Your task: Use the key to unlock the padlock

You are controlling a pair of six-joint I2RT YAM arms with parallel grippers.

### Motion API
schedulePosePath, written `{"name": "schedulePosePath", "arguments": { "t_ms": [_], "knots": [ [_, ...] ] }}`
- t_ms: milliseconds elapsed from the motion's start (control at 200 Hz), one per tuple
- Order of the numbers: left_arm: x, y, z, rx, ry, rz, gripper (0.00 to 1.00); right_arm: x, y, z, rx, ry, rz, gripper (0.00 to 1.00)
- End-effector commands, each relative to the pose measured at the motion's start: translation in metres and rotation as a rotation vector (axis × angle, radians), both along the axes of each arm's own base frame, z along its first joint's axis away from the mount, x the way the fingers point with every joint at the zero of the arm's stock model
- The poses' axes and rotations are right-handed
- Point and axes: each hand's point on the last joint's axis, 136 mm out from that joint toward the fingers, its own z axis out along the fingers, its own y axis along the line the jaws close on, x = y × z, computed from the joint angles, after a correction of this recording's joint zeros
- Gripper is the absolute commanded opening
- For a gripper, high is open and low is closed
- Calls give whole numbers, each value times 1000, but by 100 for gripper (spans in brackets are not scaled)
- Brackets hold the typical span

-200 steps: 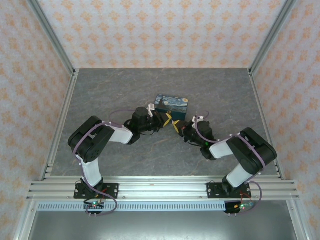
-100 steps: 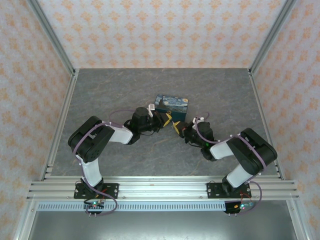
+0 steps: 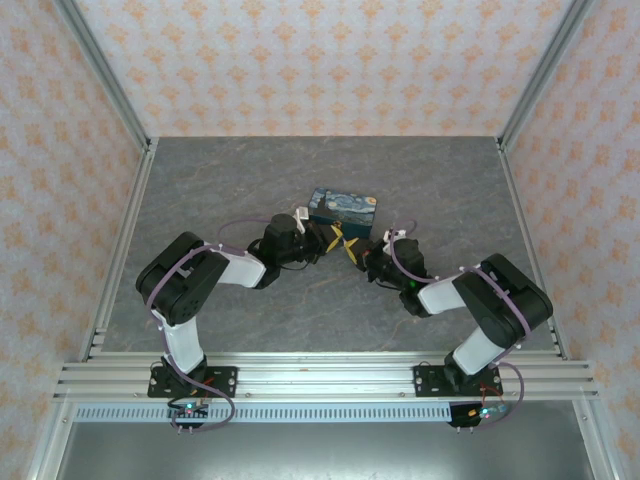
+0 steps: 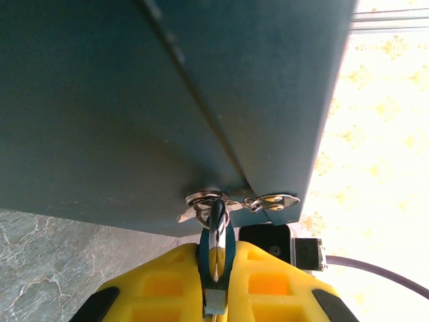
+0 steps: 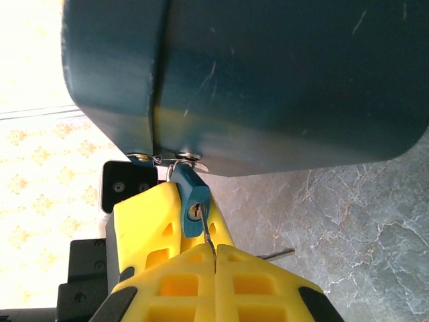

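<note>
Blue padlock with key at dark box's hasp, marbled table beneath

We recorded: overhead view evenly bright, shadows soft; wrist views blown out at wallpaper, box underexposed, padlock glinting.

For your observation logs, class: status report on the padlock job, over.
Left gripper shut on padlock. Right gripper shut on key, tip near keyhole. No obstruction seen.
</note>
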Motion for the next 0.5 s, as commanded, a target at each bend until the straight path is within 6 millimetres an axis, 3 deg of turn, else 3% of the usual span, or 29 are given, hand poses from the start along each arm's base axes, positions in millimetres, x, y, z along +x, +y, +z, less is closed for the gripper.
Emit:
{"name": "schedulePosePath", "arguments": {
  "t_ms": [0,495],
  "knots": [
    [-2,-13,29,-50,-83,-57,0,12,1,14,12,-46,-7,0],
    [-4,-14,26,-29,-85,-70,0,15,3,31,28,-77,10,0]
  ]
}}
